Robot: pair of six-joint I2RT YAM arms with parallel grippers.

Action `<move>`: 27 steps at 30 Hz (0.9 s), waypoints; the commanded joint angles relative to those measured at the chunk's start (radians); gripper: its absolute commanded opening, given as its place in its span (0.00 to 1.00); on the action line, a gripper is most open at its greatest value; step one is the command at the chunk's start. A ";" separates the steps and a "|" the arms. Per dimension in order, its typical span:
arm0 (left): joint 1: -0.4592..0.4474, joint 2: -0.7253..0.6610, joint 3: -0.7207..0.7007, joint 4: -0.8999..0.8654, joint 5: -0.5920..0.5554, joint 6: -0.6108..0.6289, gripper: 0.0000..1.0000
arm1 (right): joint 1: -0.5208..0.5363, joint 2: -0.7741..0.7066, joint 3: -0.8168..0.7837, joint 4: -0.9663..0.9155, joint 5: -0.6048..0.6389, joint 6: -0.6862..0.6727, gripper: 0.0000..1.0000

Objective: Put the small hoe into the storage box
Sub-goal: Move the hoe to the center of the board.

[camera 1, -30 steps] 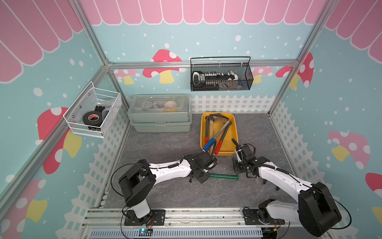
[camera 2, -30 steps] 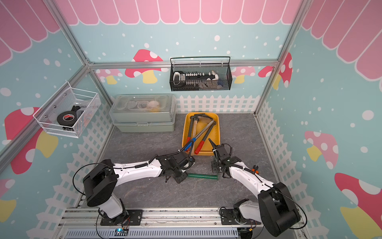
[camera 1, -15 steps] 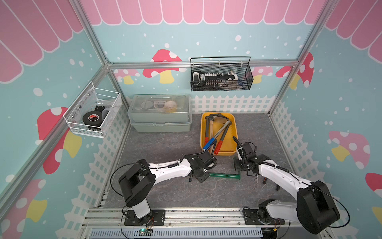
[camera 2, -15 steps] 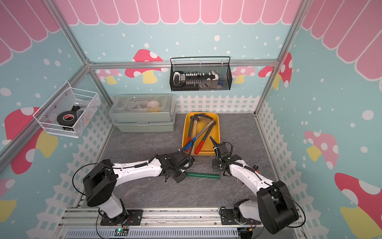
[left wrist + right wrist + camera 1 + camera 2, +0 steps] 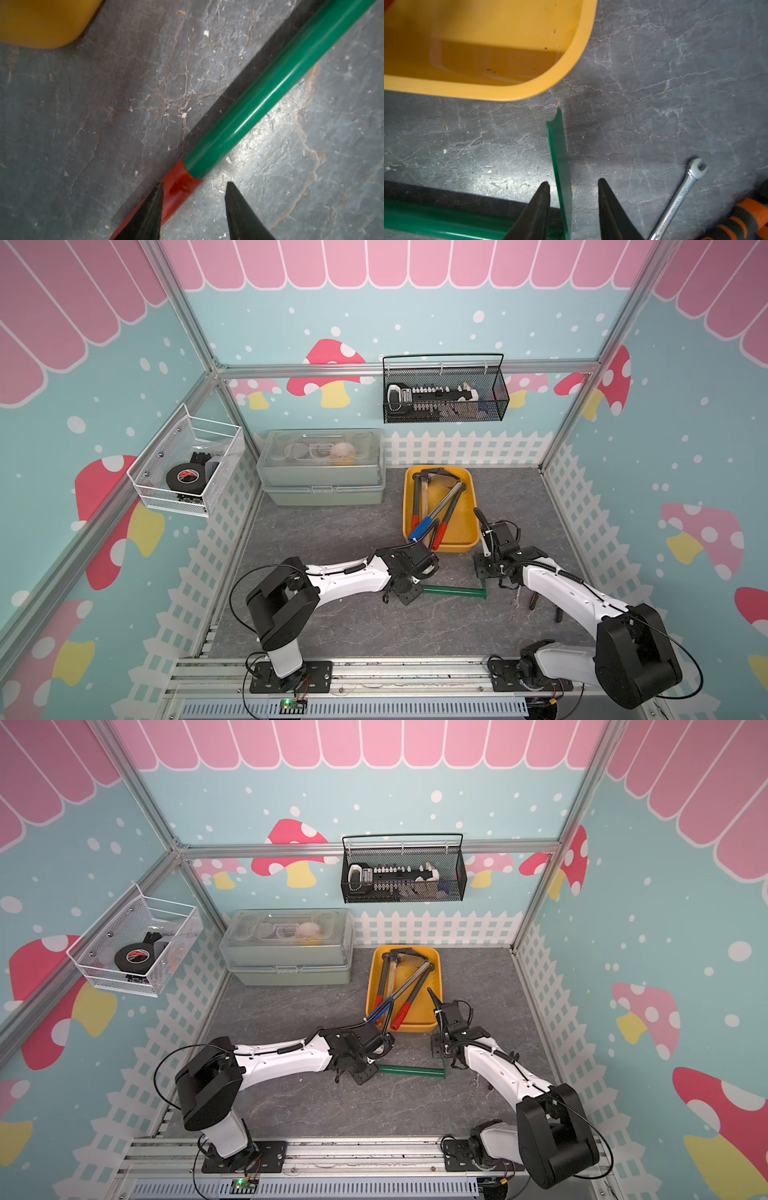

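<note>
- The small hoe (image 5: 453, 591) lies flat on the mat (image 5: 332, 539), just in front of the storage box (image 5: 405, 506).
- The left gripper (image 5: 194, 184) straddles the red handle end (image 5: 178, 187), its jaws apart.
- The right gripper (image 5: 573, 180) brackets the green blade (image 5: 560, 155), unclosed.
- Centre both, then clamp firmly before lifting.

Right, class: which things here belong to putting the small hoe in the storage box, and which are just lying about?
For the job: small hoe, storage box, left claw, right claw.
Lying about: spanner, lidded case, black wire basket, tape roll.
</note>
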 commanded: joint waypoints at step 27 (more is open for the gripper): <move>0.005 0.174 0.132 -0.036 0.113 0.064 0.37 | -0.014 -0.107 0.008 -0.024 -0.042 0.039 0.62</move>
